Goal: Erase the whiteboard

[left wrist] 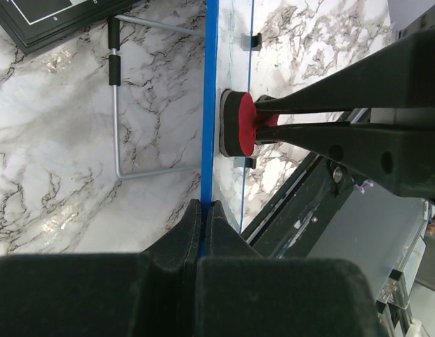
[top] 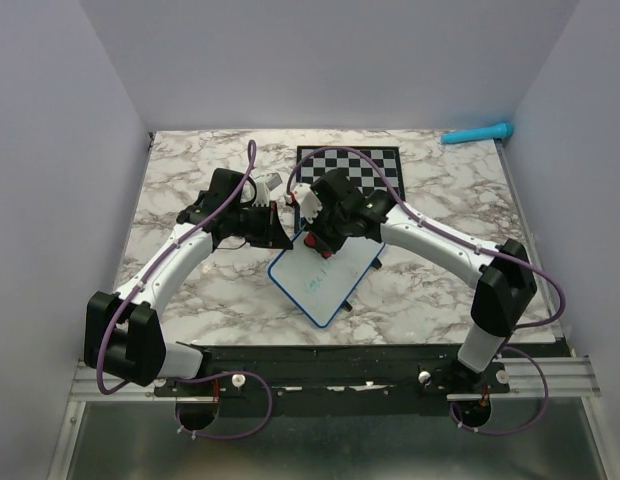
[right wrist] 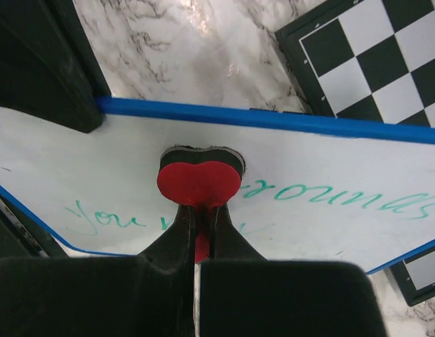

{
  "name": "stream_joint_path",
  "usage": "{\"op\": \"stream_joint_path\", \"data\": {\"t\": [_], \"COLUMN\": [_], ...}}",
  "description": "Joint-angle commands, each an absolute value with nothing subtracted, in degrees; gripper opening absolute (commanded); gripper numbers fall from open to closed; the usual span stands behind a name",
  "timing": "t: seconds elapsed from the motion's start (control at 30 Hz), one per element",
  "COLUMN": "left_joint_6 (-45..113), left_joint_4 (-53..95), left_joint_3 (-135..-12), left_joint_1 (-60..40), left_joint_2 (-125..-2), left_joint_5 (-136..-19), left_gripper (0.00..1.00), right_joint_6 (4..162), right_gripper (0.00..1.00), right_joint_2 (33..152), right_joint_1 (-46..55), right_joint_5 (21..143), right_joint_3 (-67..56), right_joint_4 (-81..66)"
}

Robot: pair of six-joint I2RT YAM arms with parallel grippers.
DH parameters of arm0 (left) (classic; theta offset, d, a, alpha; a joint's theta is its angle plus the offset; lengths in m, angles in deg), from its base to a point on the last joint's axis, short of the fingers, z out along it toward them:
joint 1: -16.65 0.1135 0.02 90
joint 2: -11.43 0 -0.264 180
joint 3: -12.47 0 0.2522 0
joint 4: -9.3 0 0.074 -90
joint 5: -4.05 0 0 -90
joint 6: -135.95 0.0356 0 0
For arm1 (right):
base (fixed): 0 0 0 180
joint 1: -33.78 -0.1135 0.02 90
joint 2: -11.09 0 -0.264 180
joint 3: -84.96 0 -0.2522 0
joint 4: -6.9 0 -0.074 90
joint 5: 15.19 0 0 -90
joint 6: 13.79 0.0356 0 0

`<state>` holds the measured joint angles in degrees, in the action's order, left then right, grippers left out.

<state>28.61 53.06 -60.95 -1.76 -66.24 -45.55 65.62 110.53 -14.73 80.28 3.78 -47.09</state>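
Right wrist, unlike left, shows writing point(right wrist: 330, 198); right pincer point(right wrist: 202, 219) grips eraser point(right wrist: 200, 180), left pincer point(left wrist: 203, 210) whiteboard point(right wrist: 344, 151).

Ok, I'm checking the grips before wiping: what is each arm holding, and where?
The left jaws pinch the whiteboard by its blue rim; the right jaws grip the red eraser by the knob on its back.

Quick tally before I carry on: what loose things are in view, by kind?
Boards: 2, the whiteboard and the chessboard
Erasers: 1, the red eraser against the whiteboard
Teal sticks: 1, the teal stick at the far right corner, too small to identify
Total: 4
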Motion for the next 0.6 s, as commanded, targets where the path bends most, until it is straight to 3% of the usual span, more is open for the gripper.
{"op": "stream_joint_path", "data": {"t": [0.0, 0.27, 0.57], "left_joint_6": [28.5, 29.0, 29.4], "left_joint_4": [53.5, 53.9, 54.3], "left_joint_3": [-61.2, -62.0, -62.0], "left_joint_1": [-2.6, -2.9, -3.2], "left_joint_2": [-65.4, -65.5, -65.4], "left_joint_5": [-44.3, -43.9, -44.6], "left_gripper": [0.00, 0.00, 0.00], "right_joint_6": [65.0, 64.5, 65.5], "right_gripper": [0.01, 0.01, 0.01], "right_joint_2": [113.1, 107.4, 108.0], "right_joint_1": [-14.4, -13.6, -15.7], "right_joint_5": [81.7, 82.4, 84.9], "right_joint_3": [6.5, -6.7, -1.9], "right_joint_4": [-45.9, -44.5, -46.7]}}
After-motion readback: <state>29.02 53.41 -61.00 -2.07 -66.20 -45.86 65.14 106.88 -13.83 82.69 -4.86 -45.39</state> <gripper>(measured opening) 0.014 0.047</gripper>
